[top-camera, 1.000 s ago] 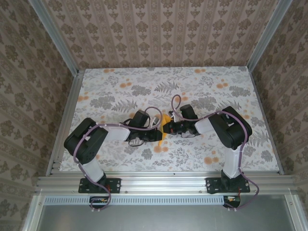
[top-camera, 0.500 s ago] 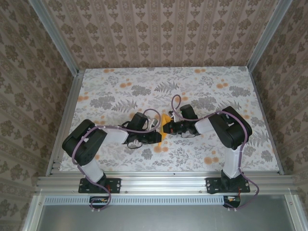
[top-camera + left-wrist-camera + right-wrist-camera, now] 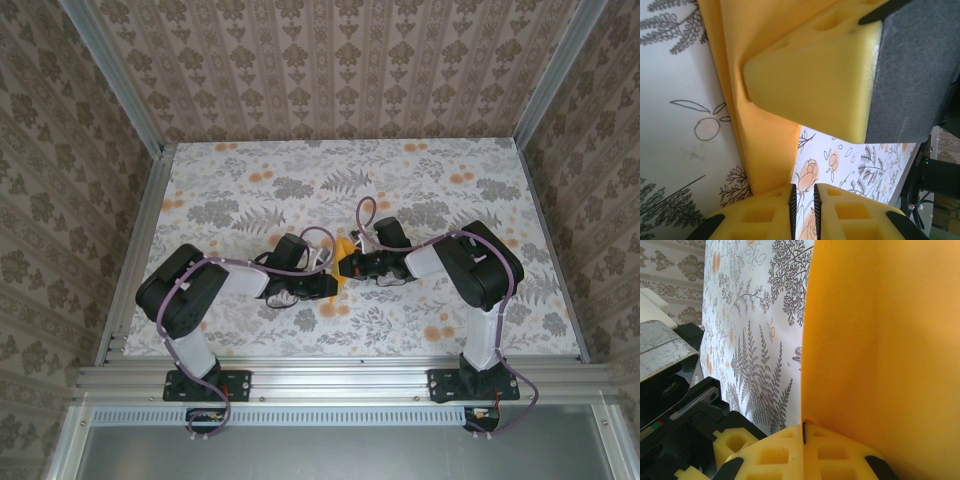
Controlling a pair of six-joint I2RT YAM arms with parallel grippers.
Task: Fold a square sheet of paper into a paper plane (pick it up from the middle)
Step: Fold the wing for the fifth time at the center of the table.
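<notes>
A floral tabletop (image 3: pixel 450 180) sits inside patterned walls. From above, we see the orange sheet (image 3: pixel 345 250) near its middle, between the left gripper (image 3: pixel 333 284) and the right gripper (image 3: pixel 350 265). At the left wrist, the jaws stand a slit apart with the sheet's corner at their tips, perhaps to grip it. At the right wrist, closed jaws pinch the sheet, we judge to steady the fold.

Your left arm (image 3: pixel 185 295) and right arm (image 3: pixel 485 265) pair black joint housings with white link shells. Each trails a looping purple cable (image 3: pixel 320 229) and stands on a black base plate (image 3: pixel 205 385). Your left gripper (image 3: pixel 803 200) ends in yellow fingers (image 3: pixel 870 215), moulded with square pockets, lined black inside.
</notes>
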